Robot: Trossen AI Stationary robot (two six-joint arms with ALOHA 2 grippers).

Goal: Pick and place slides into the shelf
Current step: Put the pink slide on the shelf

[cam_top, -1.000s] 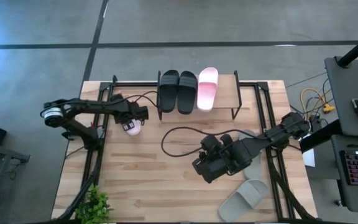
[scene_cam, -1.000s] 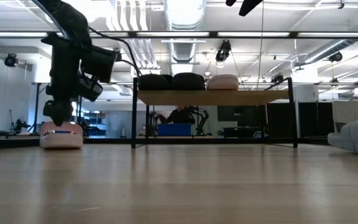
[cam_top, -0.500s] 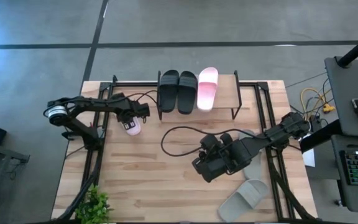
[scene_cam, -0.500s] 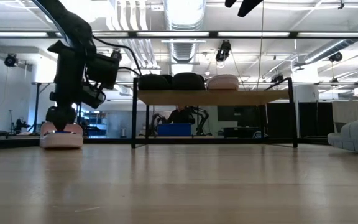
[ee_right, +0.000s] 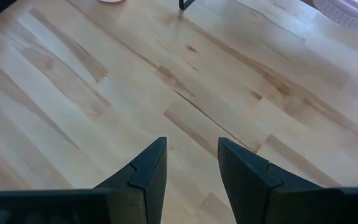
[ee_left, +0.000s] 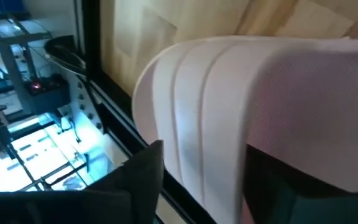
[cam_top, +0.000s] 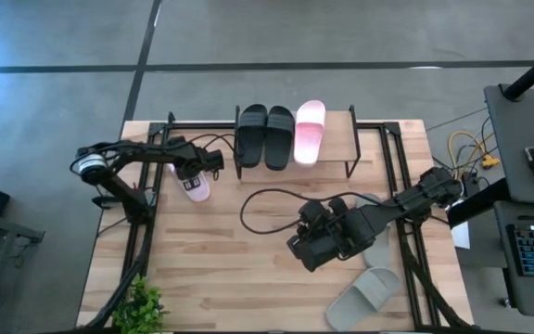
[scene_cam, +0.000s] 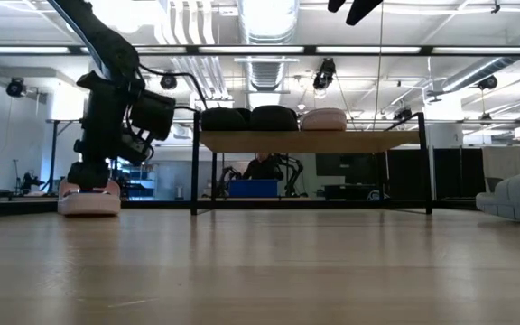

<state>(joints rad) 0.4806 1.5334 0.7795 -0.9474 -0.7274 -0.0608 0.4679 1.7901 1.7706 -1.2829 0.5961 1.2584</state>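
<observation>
A pale pink slide (cam_top: 196, 189) lies flat on the table left of the shelf, and it fills the left wrist view (ee_left: 229, 112). My left gripper (cam_top: 193, 174) (scene_cam: 90, 181) is down on it, open. One finger (ee_left: 135, 183) stands outside the strap's side and the other (ee_left: 284, 196) shows under the strap. The shelf (cam_top: 336, 139) (scene_cam: 314, 142) carries two black slides (cam_top: 265, 135) and a pink slide (cam_top: 310, 131) on its top board. Two grey slides (cam_top: 364, 292) (cam_top: 371, 200) lie at the right. My right gripper (ee_right: 191, 165) hovers open over bare table (cam_top: 315, 243). My left gripper comes at the pink slide from above, slanting, with its fingers on either side of the strap's side (ee_left: 197, 155). I cannot tell whether they touch it. The slide rests flat on the table.
A black cable (cam_top: 258, 199) loops across the table in front of the shelf. A small green plant (cam_top: 142, 306) stands at the near left corner. Dark frame rails run along both table sides. Open wood lies between the arms.
My left gripper has come down lower onto the pink slide, shifted a little toward the shelf and tipped. The slide has stayed where it was.
</observation>
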